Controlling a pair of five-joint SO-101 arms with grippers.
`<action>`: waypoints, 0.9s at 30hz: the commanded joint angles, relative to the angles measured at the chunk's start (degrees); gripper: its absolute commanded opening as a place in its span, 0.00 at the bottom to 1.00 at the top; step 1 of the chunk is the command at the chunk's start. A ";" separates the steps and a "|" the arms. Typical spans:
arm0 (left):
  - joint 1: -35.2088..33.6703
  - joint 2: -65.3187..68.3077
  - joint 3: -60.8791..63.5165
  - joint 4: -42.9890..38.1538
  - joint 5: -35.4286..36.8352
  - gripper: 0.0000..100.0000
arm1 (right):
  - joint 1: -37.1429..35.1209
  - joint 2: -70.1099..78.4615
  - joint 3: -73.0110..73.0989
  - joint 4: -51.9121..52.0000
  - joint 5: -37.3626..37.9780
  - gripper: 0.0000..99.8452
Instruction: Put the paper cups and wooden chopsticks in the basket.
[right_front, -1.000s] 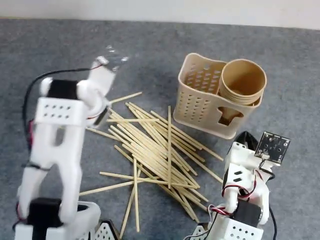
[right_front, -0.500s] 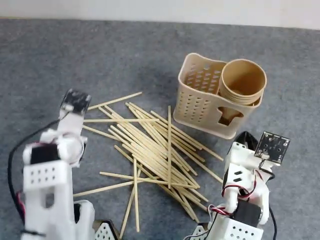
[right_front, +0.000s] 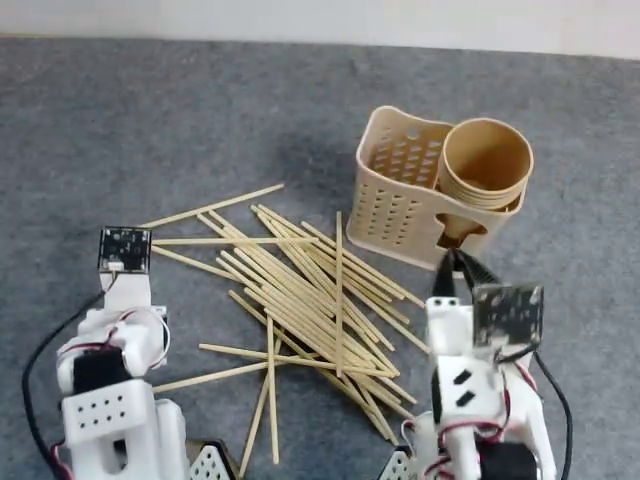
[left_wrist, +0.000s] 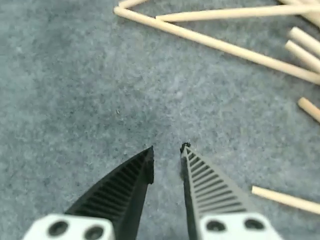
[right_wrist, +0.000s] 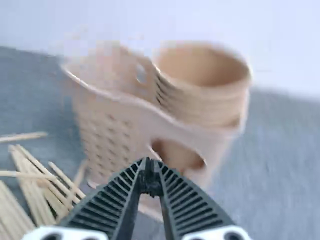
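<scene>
A loose heap of wooden chopsticks (right_front: 310, 300) lies in the middle of the grey cloth. The beige perforated basket (right_front: 400, 215) stands at the back right, with a stack of paper cups (right_front: 487, 160) in its right-hand compartment. My right gripper (right_front: 455, 265) hovers just in front of the basket's near wall. In the right wrist view this gripper (right_wrist: 149, 175) is shut and empty, facing the basket (right_wrist: 110, 125) and cups (right_wrist: 205, 85). My left gripper (left_wrist: 167, 149) is slightly open over bare cloth, short of several chopsticks (left_wrist: 220, 45). The left arm (right_front: 110, 350) is at the near left.
The basket's left-hand compartment (right_front: 405, 155) holds nothing I can see. Stray chopsticks (right_front: 265, 400) reach toward the near edge between the two arm bases. A pale wall (right_front: 320, 20) borders the back of the cloth.
The left arm drew back from the far left of the table to the near left, beside the heap. The right arm swung left and rose, keeping its gripper near the basket.
</scene>
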 joint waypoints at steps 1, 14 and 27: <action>-0.48 -6.81 1.19 -0.53 0.62 0.11 | -6.29 1.80 -6.02 -0.31 2.90 0.01; -0.48 -21.14 6.55 -0.35 0.70 0.11 | -24.84 38.64 -18.24 -2.42 2.73 0.01; -0.48 -21.85 6.90 -0.35 0.70 0.11 | -26.59 65.80 -27.91 -5.85 -9.23 0.07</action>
